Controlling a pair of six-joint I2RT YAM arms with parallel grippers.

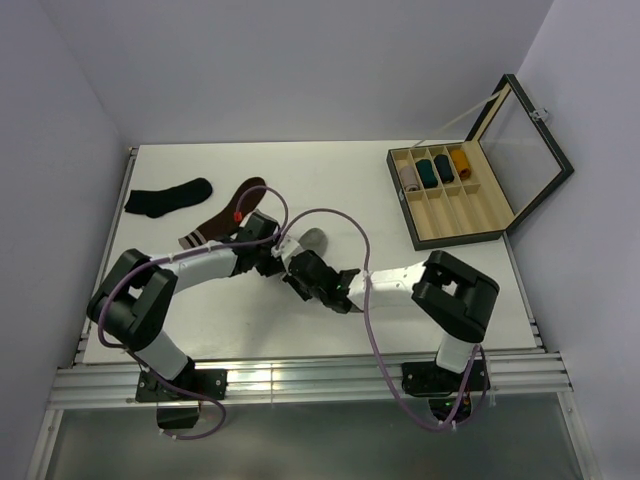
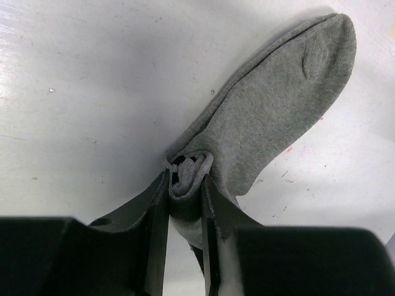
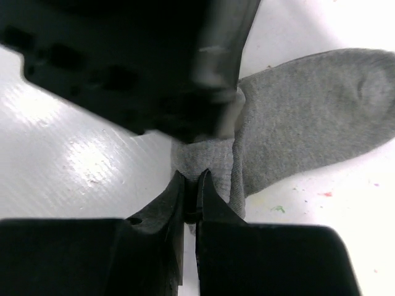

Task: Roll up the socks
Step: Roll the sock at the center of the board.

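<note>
Grey sock [image 2: 278, 105] lies flat on the white table [image 1: 330, 180], about mid-table and in front of both arm bases. In the left wrist view its toe points up and to the right.

Cuff end is bunched into a small tight roll. Left gripper [image 2: 185, 179] is clamped on that roll, 1 finger on each side, with grey fabric filling the gap between them.

Right gripper [image 3: 190, 182] meets the same end of the sock from the opposite side. Its 2 fingers are drawn almost together and appear to pinch a thin fold of grey fabric at the tips. The left gripper's dark body sits just above them, blurred.

From above, the 2 grippers are nose to nose over the cuff end, and only the toe half of the sock shows past them.

Black sock [image 1: 168, 197] lies at far left, with a dark brown sock [image 1: 228, 213] with a pale striped cuff beside it. Both are apart from the grippers.

Open wooden box [image 1: 460, 238] sits at far right, lid up, with 4 rolled socks [image 1: 433, 168] in its back compartments.
</note>
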